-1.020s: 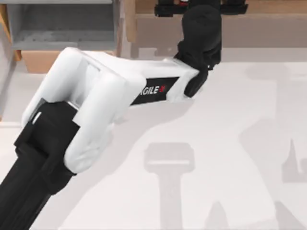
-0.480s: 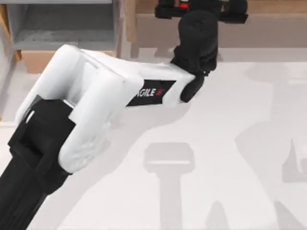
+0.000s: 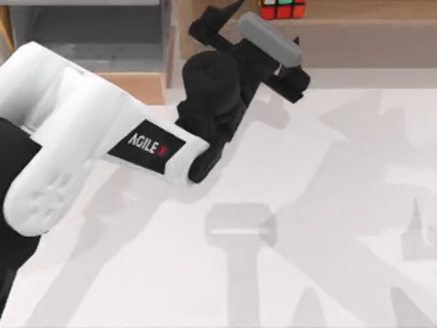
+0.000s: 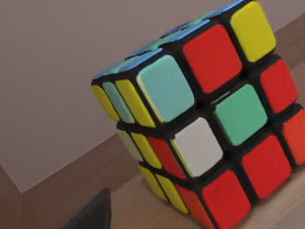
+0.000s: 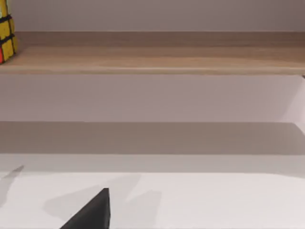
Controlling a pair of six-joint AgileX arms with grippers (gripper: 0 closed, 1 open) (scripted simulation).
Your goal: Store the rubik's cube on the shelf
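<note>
The rubik's cube (image 3: 281, 8) sits on the shelf (image 3: 355, 9), which runs along the far edge of the surface (image 3: 307, 205). The left end effector (image 3: 263, 41) is just in front of the cube, apart from it. A drawer unit (image 3: 89, 41) stands left of the shelf.

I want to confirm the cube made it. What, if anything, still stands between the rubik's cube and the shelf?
Nothing visible does: the rubik's cube already sits on the shelf, and the left gripper is apart from it.
</note>
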